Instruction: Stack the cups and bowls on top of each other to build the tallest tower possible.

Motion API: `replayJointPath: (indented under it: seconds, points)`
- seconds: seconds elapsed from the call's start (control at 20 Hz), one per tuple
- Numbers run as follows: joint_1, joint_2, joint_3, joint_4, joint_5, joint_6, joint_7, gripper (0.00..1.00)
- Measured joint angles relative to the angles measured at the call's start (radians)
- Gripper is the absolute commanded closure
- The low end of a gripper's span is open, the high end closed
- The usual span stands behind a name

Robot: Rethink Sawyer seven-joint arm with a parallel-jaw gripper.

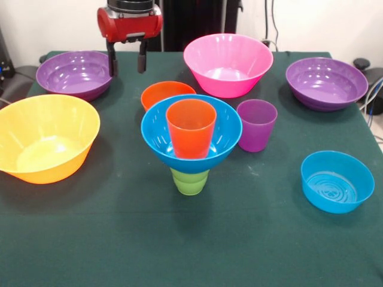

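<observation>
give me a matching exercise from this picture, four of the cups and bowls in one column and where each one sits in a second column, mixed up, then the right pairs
Things
1. orange cup
2. medium blue bowl
3. purple cup
4. small orange bowl

Places
A. on the table behind the stack
B. balanced on top of the green cup
C. standing inside the blue bowl
D. upright on the cloth, just right of the stack in the picture

Pairs: 1-C, 2-B, 3-D, 4-A

Raised gripper point(125, 61), fingers apart, empty.
</observation>
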Motion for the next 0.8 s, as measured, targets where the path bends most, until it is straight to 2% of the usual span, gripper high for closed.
replayJointPath:
  seconds: [0.55,0.8]
  points:
    - [-0.003,0.000,-0.006,0.000,0.011,-0.150,0.068,0.00]
    - [-0.013,0.000,-0.007,0.000,0.011,-0.173,0.087,0.00]
